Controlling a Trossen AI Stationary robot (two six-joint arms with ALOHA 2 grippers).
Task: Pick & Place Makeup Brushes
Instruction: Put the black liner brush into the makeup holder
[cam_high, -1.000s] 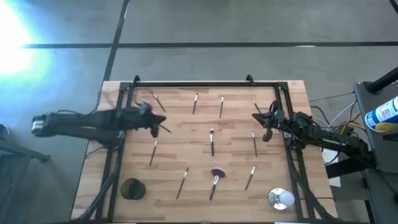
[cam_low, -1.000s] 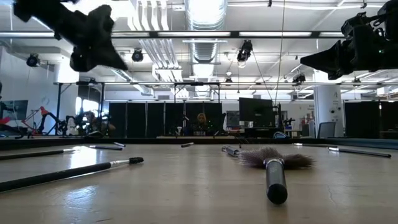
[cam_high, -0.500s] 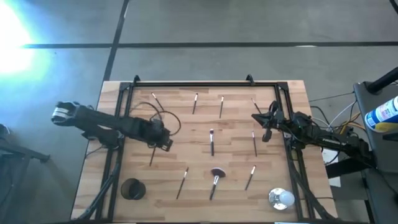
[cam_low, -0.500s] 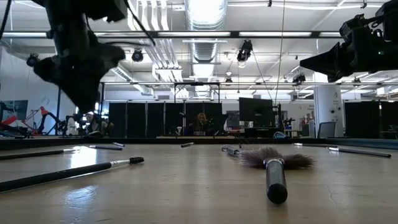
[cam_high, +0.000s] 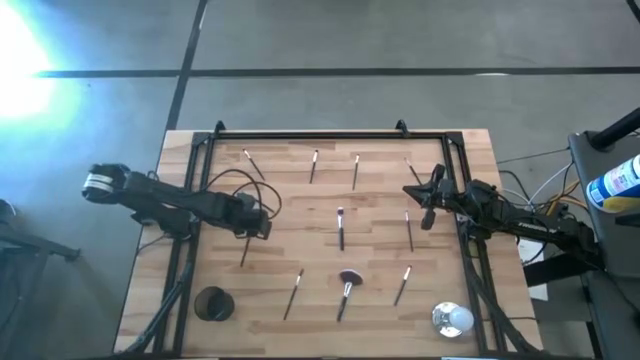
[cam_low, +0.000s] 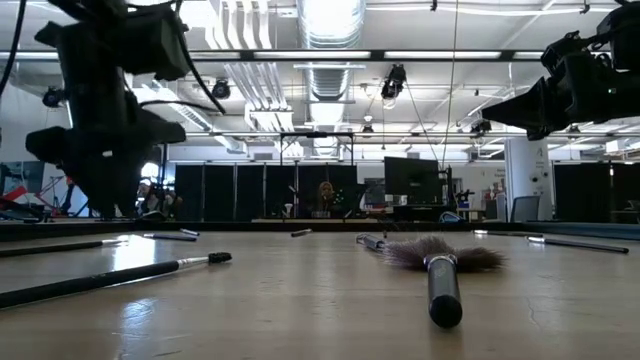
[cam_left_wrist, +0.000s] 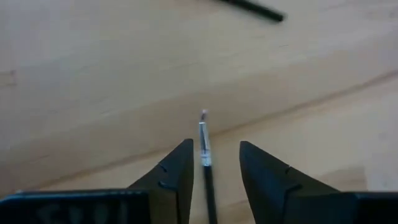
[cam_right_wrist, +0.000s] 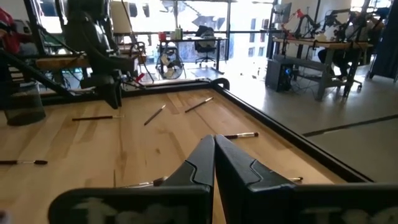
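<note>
Several makeup brushes lie flat and scattered on the wooden table (cam_high: 300, 215). One of them has a wide fluffy head (cam_high: 349, 278), which also shows close up in the low view (cam_low: 440, 255). My left gripper (cam_high: 258, 226) points down at the table's left middle and is open. In the left wrist view its fingers (cam_left_wrist: 214, 149) stand on either side of a thin brush (cam_left_wrist: 203, 140), near its silver end, without touching it. The same brush (cam_high: 246, 248) lies on the wood. My right gripper (cam_high: 424, 205) is shut and hovers at the right side, holding nothing.
A black frame (cam_high: 320, 135) runs round the table's edges. A black cup (cam_high: 212, 303) stands at the near left corner. A round shiny object (cam_high: 452, 319) sits at the near right. Bare wood lies between the brushes. Cables (cam_high: 240, 185) loop over my left arm.
My left gripper has swung toward the table's near edge and come down, tipping from a slanted pose high above the table until it points down close over the brush at the left middle. None of the brushes has moved.
</note>
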